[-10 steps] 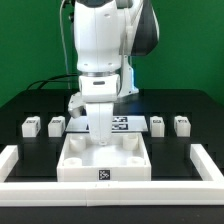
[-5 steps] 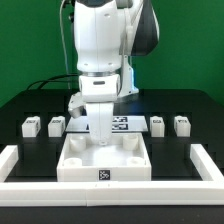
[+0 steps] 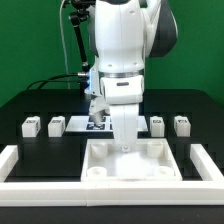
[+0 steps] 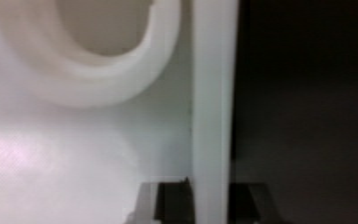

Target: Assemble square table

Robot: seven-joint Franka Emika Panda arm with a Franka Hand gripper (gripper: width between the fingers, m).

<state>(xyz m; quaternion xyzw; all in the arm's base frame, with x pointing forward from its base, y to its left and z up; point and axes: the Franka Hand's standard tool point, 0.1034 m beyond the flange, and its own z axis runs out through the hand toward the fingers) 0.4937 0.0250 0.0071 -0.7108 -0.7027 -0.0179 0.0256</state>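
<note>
The square table's top, a large white slab [image 3: 135, 162] with a raised rim, lies on the black table, right of centre in the exterior view. My gripper [image 3: 128, 143] reaches down onto its far rim. In the wrist view the gripper [image 4: 208, 206] has its dark fingers [image 4: 169, 206] on both sides of the slab's upright rim wall [image 4: 211, 100], shut on it. A round socket [image 4: 91, 40] in the slab shows beside the wall. Two leg blocks [image 3: 30, 126] [image 3: 57, 124] stand at the exterior view's left, and two more [image 3: 157, 124] [image 3: 181, 124] stand at its right.
The marker board [image 3: 98, 124] lies behind the slab, partly hidden by the arm. A long white border rail [image 3: 110, 197] runs along the front and up both sides [image 3: 10, 160] [image 3: 212, 160]. Cables hang at the back left.
The arm has swung to the exterior view's right and the slab has moved right with it. The tag on the slab's front edge no longer shows. The leg blocks have not moved.
</note>
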